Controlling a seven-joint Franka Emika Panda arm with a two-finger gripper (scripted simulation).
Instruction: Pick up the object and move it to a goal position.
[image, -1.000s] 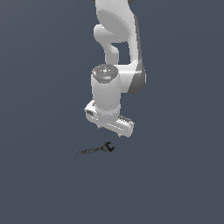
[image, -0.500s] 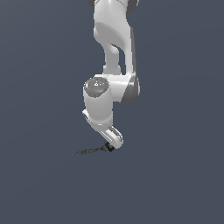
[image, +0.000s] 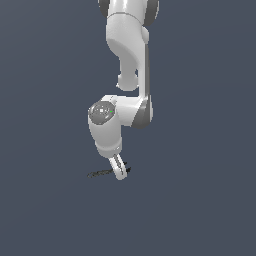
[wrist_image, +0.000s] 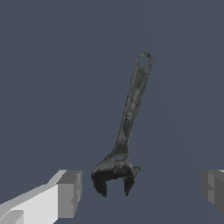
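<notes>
The object is a small dark grey-black wrench (wrist_image: 127, 131) lying flat on the grey floor, its forked jaw end between my fingers and its handle with a ring hole pointing away. In the exterior view the wrench (image: 102, 173) shows as a thin dark line, with its jaw end partly hidden behind my gripper. My gripper (wrist_image: 140, 194) is open and low over the jaw end, one grey pad (wrist_image: 70, 192) on each side, neither touching the tool. In the exterior view the gripper (image: 120, 172) is above the wrench.
The white arm (image: 127, 60) rises above the wrench to the top of the exterior view. The floor is a plain dark grey-blue surface.
The arm has lowered and turned its wrist. The fingers have come down and across to above the wrench's jaw end. The wrench has not moved.
</notes>
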